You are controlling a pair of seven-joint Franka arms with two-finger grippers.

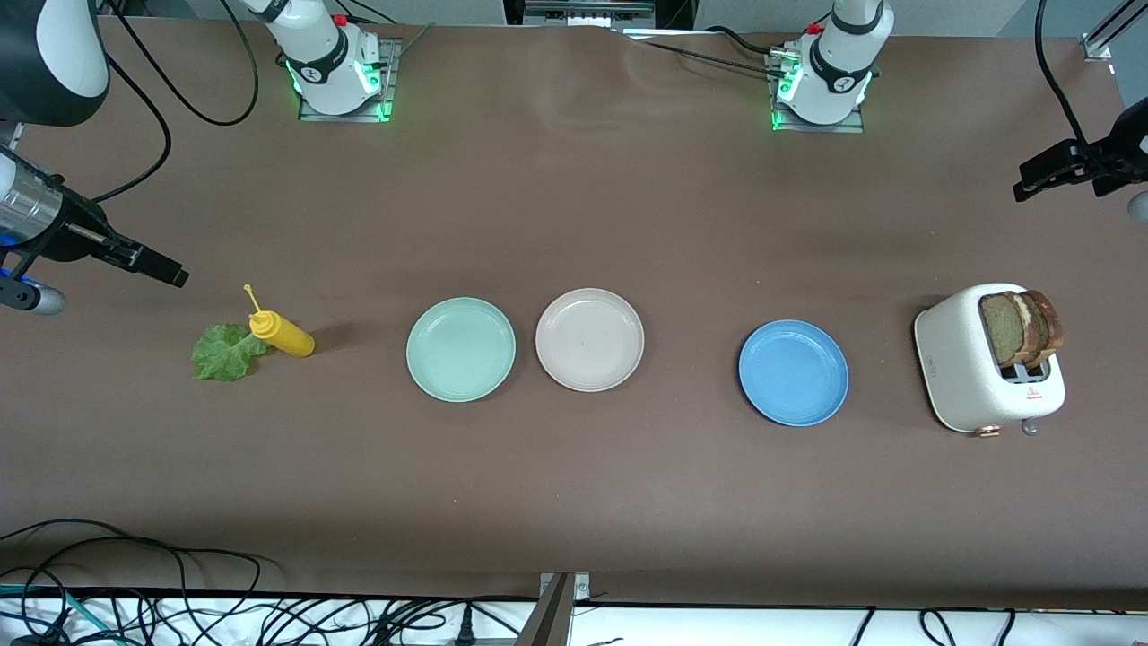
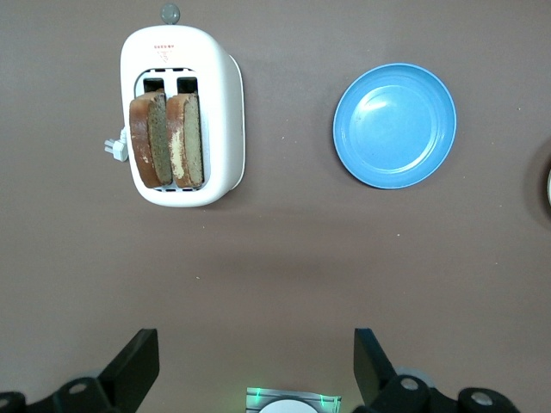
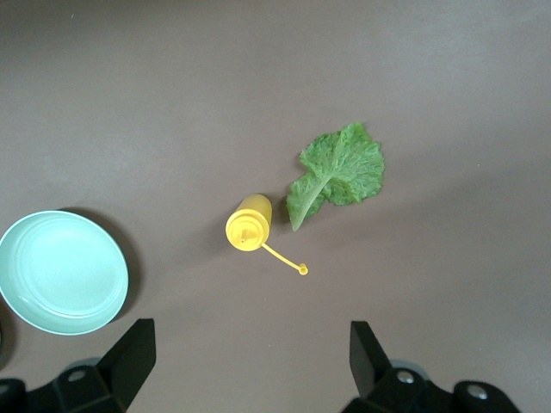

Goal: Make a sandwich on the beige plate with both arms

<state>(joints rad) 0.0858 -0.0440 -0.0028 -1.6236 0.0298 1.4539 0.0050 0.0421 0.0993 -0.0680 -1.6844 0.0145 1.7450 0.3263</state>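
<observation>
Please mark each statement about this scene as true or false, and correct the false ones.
1. Two bread slices stand in the toaster. True.
2. The beige plate already holds lettuce. False: it is bare; the lettuce leaf lies on the table beside the yellow squeeze bottle.
3. The beige plate sits between the mint green plate and the blue plate. True.
4. The left claw grips a bread slice. False: it is open, holding nothing.
5. The right claw is open above the table. True.
</observation>
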